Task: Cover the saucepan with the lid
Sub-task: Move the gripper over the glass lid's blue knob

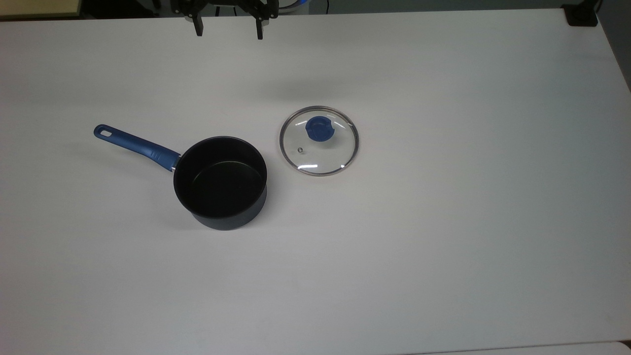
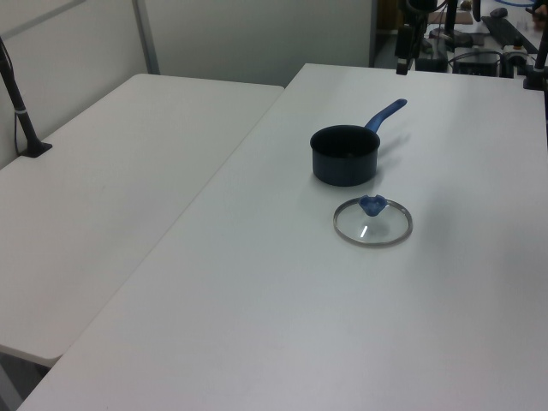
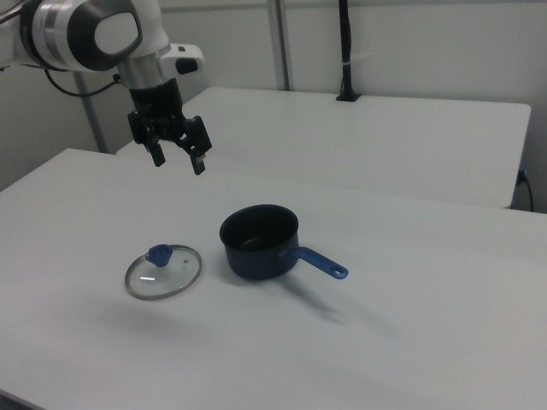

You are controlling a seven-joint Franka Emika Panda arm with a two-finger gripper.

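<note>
The glass lid point(image 1: 319, 140) lies flat on the white table point(image 1: 443, 246), blue knob point(image 1: 319, 128) up, just beside the saucepan point(image 1: 220, 183) on the top view's right, with a narrow strip of table between them. The saucepan stands upright (its black inside holds nothing), its long blue handle point(image 1: 135, 144) pointing toward the top view's upper left. The pincer point(image 3: 178, 157) hangs in the air well above the table, its two fingers spread and holding nothing, up and to the top view's left of the lid.
</note>
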